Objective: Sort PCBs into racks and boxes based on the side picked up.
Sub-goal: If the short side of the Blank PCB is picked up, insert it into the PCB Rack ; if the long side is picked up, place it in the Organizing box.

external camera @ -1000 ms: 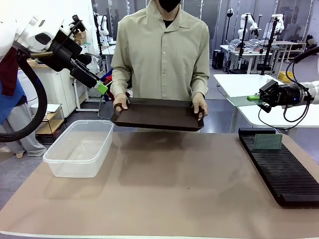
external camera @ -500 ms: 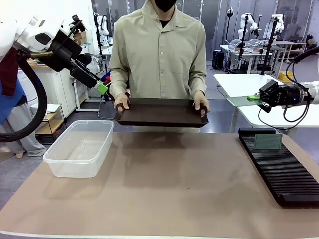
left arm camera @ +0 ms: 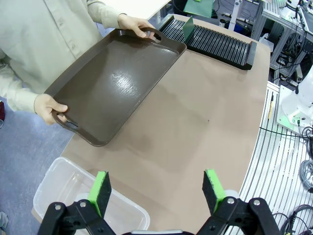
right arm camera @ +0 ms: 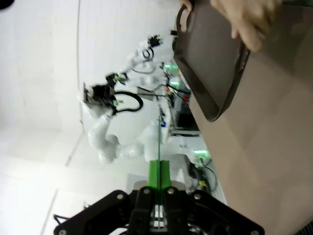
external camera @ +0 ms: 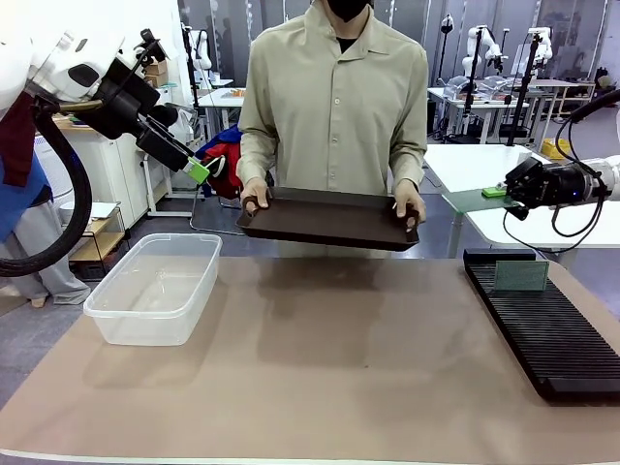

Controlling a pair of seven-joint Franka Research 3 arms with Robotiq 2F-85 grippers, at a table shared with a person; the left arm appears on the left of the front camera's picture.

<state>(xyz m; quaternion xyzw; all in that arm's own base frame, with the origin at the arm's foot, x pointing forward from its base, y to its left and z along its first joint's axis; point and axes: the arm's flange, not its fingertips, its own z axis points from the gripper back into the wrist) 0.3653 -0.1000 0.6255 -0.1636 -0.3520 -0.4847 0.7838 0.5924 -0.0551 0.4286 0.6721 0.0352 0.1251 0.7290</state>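
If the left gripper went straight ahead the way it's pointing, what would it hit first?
Probably the bare table, past the corner of the clear box; the left gripper is open. Depth is unclear.

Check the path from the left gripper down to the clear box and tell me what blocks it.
Nothing visible does. The left gripper hangs open above and behind the box, with only air between them. The tray, held by the person, lies off to the side over the table's far edge, clear of that path.

No text, label, brand or number can be read anywhere — nothing legible.
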